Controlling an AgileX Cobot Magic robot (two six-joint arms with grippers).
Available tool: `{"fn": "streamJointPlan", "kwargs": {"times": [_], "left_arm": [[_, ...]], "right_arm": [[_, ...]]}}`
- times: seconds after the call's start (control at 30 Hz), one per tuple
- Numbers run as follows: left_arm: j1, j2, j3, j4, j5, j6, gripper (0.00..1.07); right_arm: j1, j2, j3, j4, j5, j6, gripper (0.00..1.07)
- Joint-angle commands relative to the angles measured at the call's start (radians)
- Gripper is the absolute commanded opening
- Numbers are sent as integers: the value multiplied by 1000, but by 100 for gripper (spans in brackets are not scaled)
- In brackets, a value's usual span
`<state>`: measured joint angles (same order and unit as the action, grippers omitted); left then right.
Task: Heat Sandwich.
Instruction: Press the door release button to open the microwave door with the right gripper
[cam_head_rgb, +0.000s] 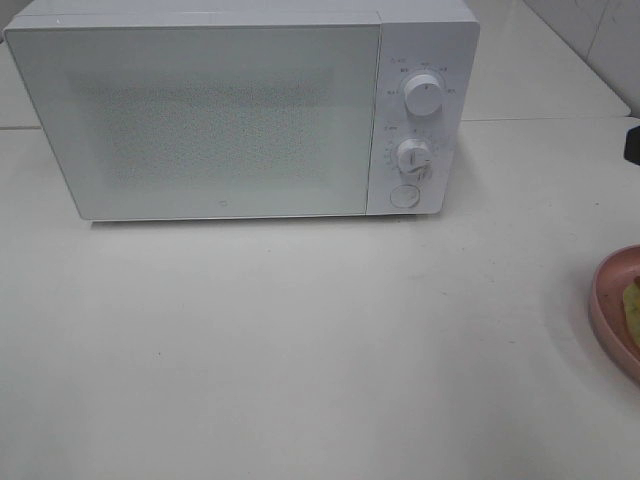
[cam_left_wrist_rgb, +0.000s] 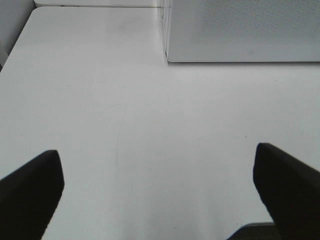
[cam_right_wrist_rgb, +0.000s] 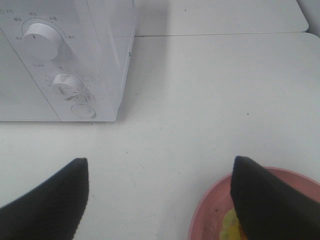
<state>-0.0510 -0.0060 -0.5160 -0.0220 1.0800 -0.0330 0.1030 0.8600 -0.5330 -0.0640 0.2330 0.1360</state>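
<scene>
Exterior high: shut microwave (cam_head_rgb: 220, 110), pink plate (cam_head_rgb: 600, 292) at right edge; left tool (cam_left_wrist_rgb: 157, 152), right tool (cam_right_wrist_rgb: 160, 161) spread empty.

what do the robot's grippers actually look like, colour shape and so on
Only the fingers show. The left gripper has two matte black fingers, broad and wedge-shaped, narrowing to blunt tips, with no markings. The right gripper looks the same: plain black tapered fingers. No cables, labels or arm links show in either wrist view.
</scene>
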Motion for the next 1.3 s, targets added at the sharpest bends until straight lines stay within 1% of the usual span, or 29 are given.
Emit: {"fn": "streamJointPlan", "kwargs": {"times": [0.03,0.13,0.23,0.27,0.3,0.33,0.4,0.47,0.53,0.57,0.63,0.67,0.7,0.73,0.8,0.83,0.87,0.9,0.93,0.97,1.0,1.07,1.1,1.13,1.2,1.23,1.27,1.3], "left_arm": [[-5,-24,1,-2,-10,-2,98],[-5,-24,1,-2,-10,-2,98],[-5,-24,1,-2,-10,-2,98],[-5,-24,1,-2,-10,-2,98],[-5,-24,1,-2,-10,-2,98],[-5,-24,1,-2,-10,-2,98],[-5,-24,1,-2,-10,-2,98],[-5,-24,1,-2,-10,-2,98],[-5,-24,1,-2,-10,-2,98],[-5,-24,1,-2,-10,-2,98],[-5,-24,1,-2,-10,-2,98],[-5,-24,1,-2,-10,-2,98],[-5,-24,1,-2,-10,-2,98],[-5,-24,1,-2,-10,-2,98],[-5,-24,1,-2,-10,-2,98],[-5,-24,1,-2,-10,-2,98],[-5,-24,1,-2,-10,-2,98],[-5,-24,1,-2,-10,-2,98],[-5,-24,1,-2,-10,-2,98],[-5,-24,1,-2,-10,-2,98],[-5,-24,1,-2,-10,-2,98],[-5,-24,1,-2,-10,-2,98],[-5,-24,1,-2,-10,-2,98],[-5,-24,1,-2,-10,-2,98],[-5,-24,1,-2,-10,-2,98],[-5,-24,1,-2,-10,-2,98],[-5,-24,1,-2,-10,-2,98],[-5,-24,1,-2,-10,-2,98]], "right_arm": [[-4,66,-7,-3,-91,-7,75],[-4,140,-6,-3,-195,-7,75],[-4,175,-4,-3,-249,-7,75],[-4,207,17,-3,-345,-8,75],[-4,223,30,-3,-394,-9,75],[-4,223,30,-3,-394,-9,75],[8,265,81,-2,-552,-12,75],[34,288,110,16,-635,-16,75],[47,297,119,33,-672,-23,75],[79,326,137,76,-740,-60,75],[117,364,152,145,-815,-122,75],[117,364,152,145,-815,-122,75],[136,381,157,175,-845,-152,75],[182,421,166,254,-919,-220,75],[236,465,169,328,-975,-287,75],[236,465,169,328,-975,-287,75],[287,506,169,400,-1028,-344,75],[307,521,169,423,-1049,-363,75],[330,539,169,450,-1074,-381,75],[330,539,169,450,-1074,-381,75],[371,568,169,489,-1115,-390,75],[414,597,169,532,-1160,-394,75],[414,597,169,532,-1160,-394,75],[435,611,169,558,-1178,-399,75],[489,651,169,646,-1225,-426,75],[502,661,169,673,-1240,-434,75],[502,661,169,673,-1240,-434,75],[533,689,168,736,-1282,-452,75]]}}
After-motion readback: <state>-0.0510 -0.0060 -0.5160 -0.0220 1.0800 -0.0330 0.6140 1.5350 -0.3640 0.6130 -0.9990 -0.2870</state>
